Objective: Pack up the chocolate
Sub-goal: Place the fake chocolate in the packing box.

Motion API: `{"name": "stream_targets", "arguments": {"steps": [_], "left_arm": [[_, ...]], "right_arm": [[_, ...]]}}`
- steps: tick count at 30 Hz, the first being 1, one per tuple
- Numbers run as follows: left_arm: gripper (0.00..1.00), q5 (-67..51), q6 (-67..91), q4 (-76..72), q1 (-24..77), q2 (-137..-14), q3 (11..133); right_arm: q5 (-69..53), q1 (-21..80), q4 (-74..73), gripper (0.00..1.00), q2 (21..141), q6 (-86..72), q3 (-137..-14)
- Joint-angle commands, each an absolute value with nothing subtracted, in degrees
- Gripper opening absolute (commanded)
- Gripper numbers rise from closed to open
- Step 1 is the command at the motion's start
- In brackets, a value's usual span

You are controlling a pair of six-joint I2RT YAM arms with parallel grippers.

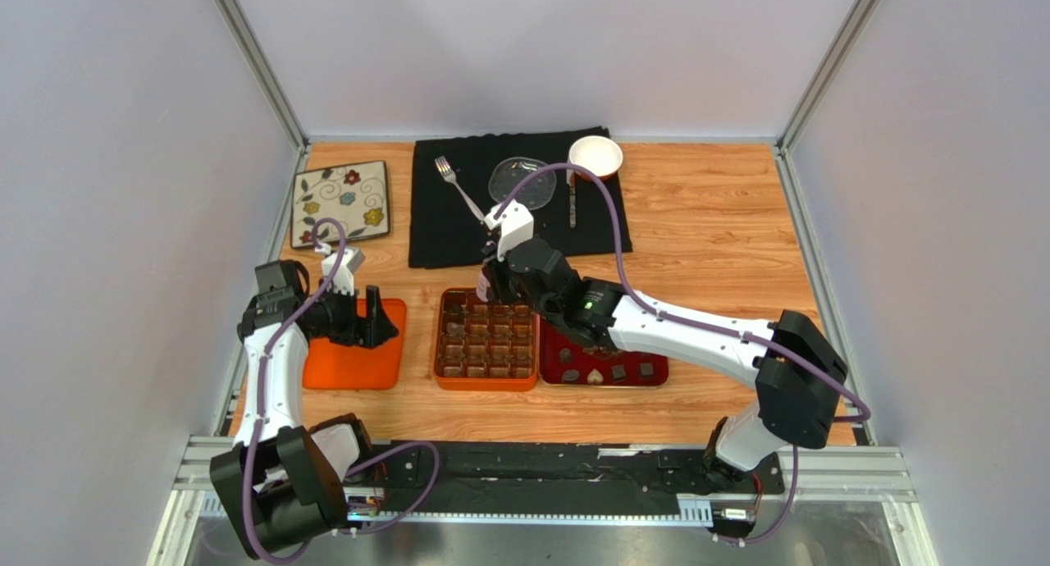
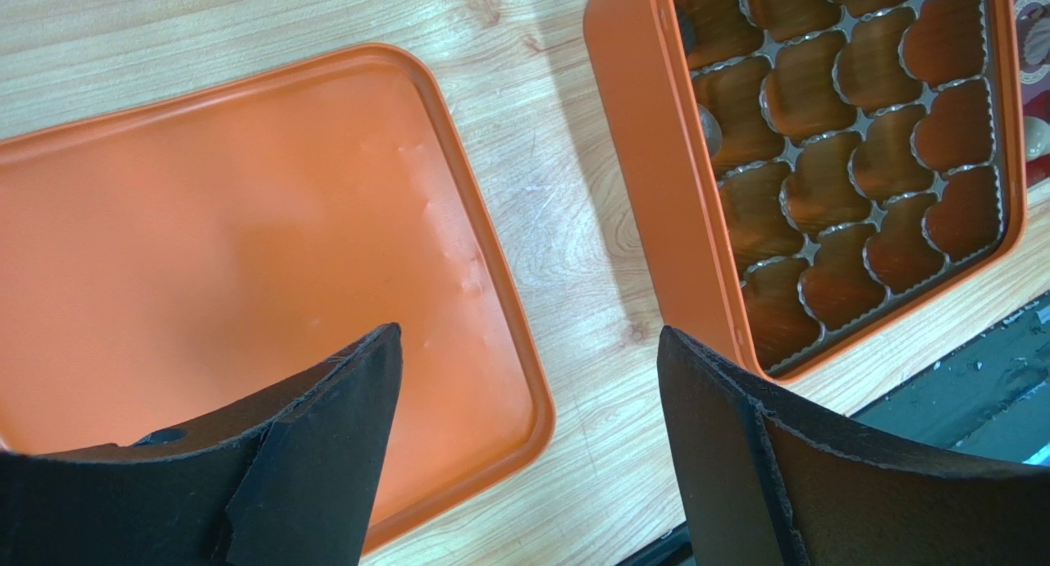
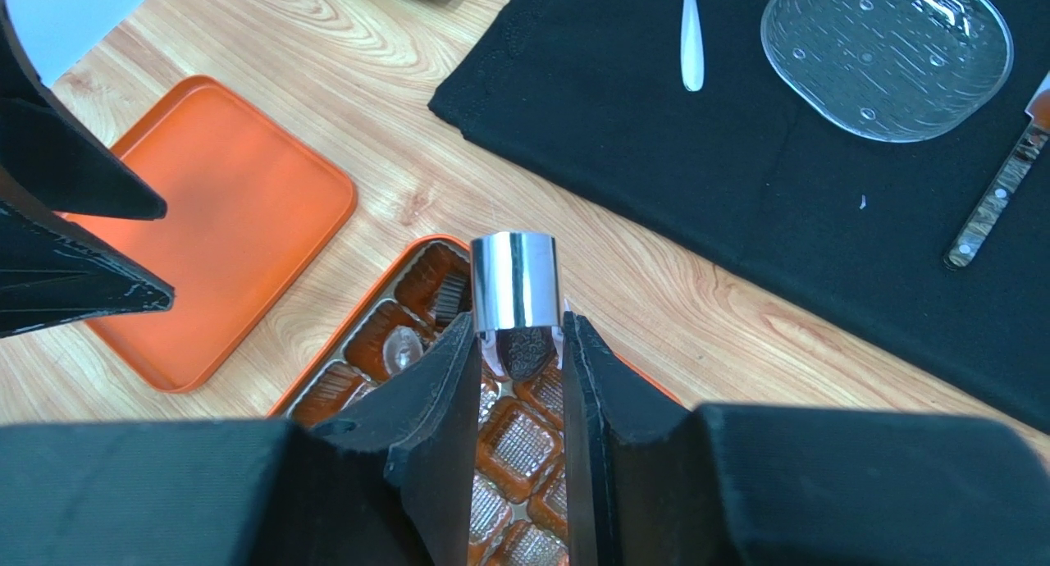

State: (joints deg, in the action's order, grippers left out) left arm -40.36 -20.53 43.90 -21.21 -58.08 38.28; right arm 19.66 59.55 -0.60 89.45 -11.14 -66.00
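My right tool (image 3: 520, 342) is clamped on shiny metal tongs (image 3: 518, 277). A dark chocolate (image 3: 526, 352) sits at their tip, over the far corner of the orange box (image 1: 438, 338). My left tool (image 2: 530, 369) is wide apart above the orange lid (image 2: 222, 246). More chocolates (image 1: 595, 374) lie on the red tray (image 1: 653, 372), just beside the box on the bench (image 1: 715, 222).

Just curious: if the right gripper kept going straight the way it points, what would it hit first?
Probably the orange box, with the shiny metal tool in the right gripper touching first; depth unclear.
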Motion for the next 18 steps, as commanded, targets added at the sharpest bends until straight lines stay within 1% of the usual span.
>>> {"name": "stream_targets", "arguments": {"steps": [1, 18], "left_arm": [[0.84, -42.01, -22.15, 43.42, -21.88, -58.01, 38.41], [0.84, -42.01, -22.41, 43.59, -21.80, -58.10, 38.50]], "right_arm": [[20.92, 58.97, 1.23, 0.22, 86.84, -11.95, -65.74], [19.34, 58.89, 1.58, 0.22, 87.27, -13.01, -65.48]]}}
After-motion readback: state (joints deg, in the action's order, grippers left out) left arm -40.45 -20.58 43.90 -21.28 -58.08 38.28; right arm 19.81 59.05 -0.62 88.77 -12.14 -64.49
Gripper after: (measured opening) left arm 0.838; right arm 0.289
